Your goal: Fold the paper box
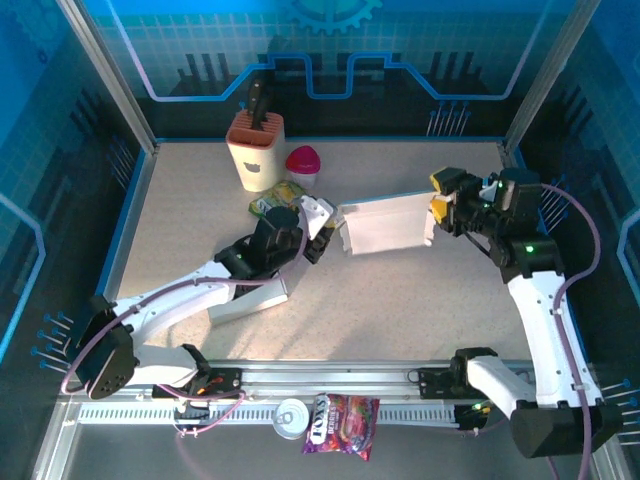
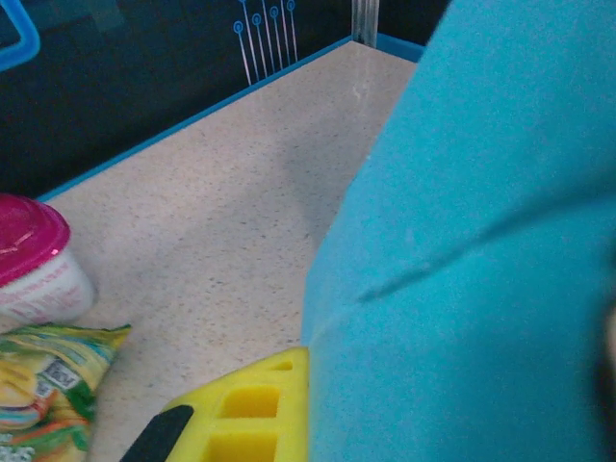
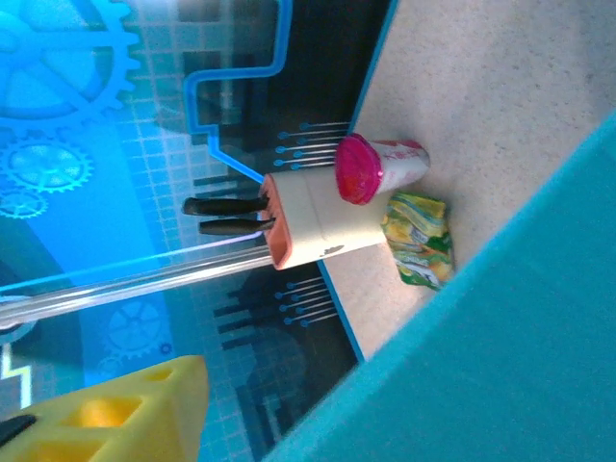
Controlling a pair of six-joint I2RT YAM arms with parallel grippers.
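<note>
Far left of centre on the speckled surface (image 1: 400, 300) stands a cream knife block (image 1: 255, 150) with dark handles sticking up. A pink-lidded cup (image 1: 303, 162) sits just to its right, and a green and yellow snack packet (image 1: 275, 198) lies just nearer than both.

Right of the packet, the left hand (image 1: 322, 232) is closed on the left edge of the paper box (image 1: 385, 225). In the left wrist view, one yellow finger (image 2: 250, 409) sits against the box panel.

The paper box is at the middle of the surface, between the two hands. From above it is a white rectangular sheet, its long side running left to right, with narrow flaps turned up along its left and far edges. Up close in the wrist views it looks blue, with a crease line across it.

At the box's right edge, the right hand (image 1: 438, 196) has its yellow fingers parted.
</note>
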